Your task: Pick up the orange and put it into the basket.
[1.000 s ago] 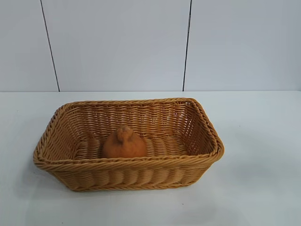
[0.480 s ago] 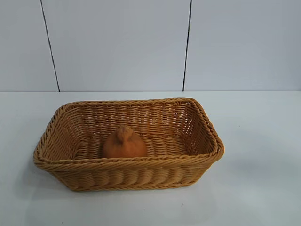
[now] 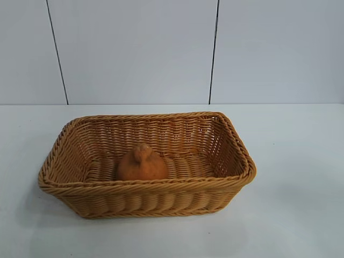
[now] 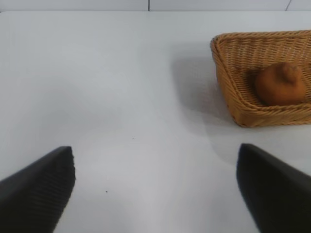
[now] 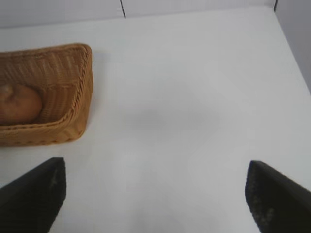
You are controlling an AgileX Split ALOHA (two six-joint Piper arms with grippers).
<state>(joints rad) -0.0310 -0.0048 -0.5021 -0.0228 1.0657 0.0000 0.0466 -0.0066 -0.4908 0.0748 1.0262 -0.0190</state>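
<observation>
The orange sits upright inside the wicker basket, on its floor near the front wall, knob up. It also shows in the left wrist view inside the basket, and in the right wrist view inside the basket. My left gripper is open and empty over bare table, well away from the basket. My right gripper is open and empty over bare table on the basket's other side. Neither gripper shows in the exterior view.
The white table stretches around the basket on all sides. A pale panelled wall stands behind it. The table's edge shows in the right wrist view.
</observation>
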